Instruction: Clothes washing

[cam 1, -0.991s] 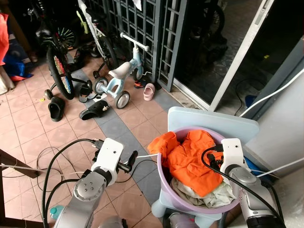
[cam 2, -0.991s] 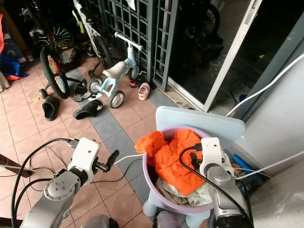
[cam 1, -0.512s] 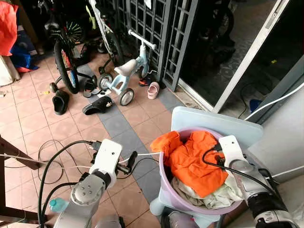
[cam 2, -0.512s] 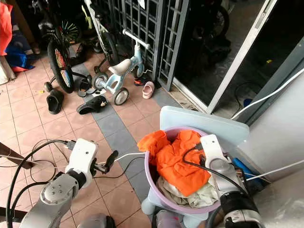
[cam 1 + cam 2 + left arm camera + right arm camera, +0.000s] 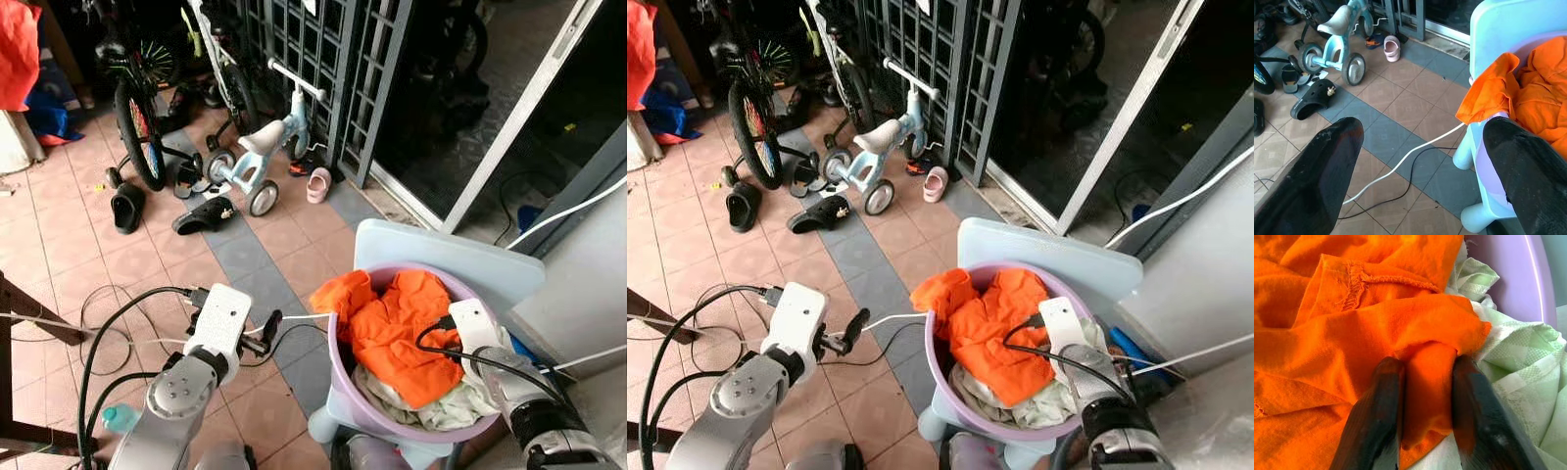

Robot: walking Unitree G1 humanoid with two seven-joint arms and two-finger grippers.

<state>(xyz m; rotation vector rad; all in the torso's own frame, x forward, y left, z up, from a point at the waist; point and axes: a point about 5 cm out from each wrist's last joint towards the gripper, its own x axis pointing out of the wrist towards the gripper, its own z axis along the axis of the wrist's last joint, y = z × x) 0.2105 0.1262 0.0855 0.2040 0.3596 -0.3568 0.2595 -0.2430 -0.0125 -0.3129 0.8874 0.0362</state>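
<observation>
A lilac basin (image 5: 337, 372) stands on a pale blue plastic chair (image 5: 443, 260). It holds a crumpled orange garment (image 5: 394, 325) lying over a pale green checked cloth (image 5: 1520, 382). One orange corner hangs over the basin's left rim. My right gripper (image 5: 1427, 368) is down in the basin at its right side, shut on a fold of the orange garment. My left gripper (image 5: 268, 329) hovers open over the tiled floor, left of the basin, with nothing between its fingers (image 5: 1327, 166).
A white cable (image 5: 294, 318) and black cables (image 5: 108, 323) trail across the floor by the left arm. A child's balance bike (image 5: 263, 149), bicycles (image 5: 137, 98), slippers (image 5: 206, 215) and a pink shoe (image 5: 318, 186) lie beyond. A metal grille (image 5: 323, 69) and a sliding door frame (image 5: 519, 108) stand behind.
The right arm has sunk lower into the basin, toward its near right side. The camera has shifted a little. The left arm has kept its place.
</observation>
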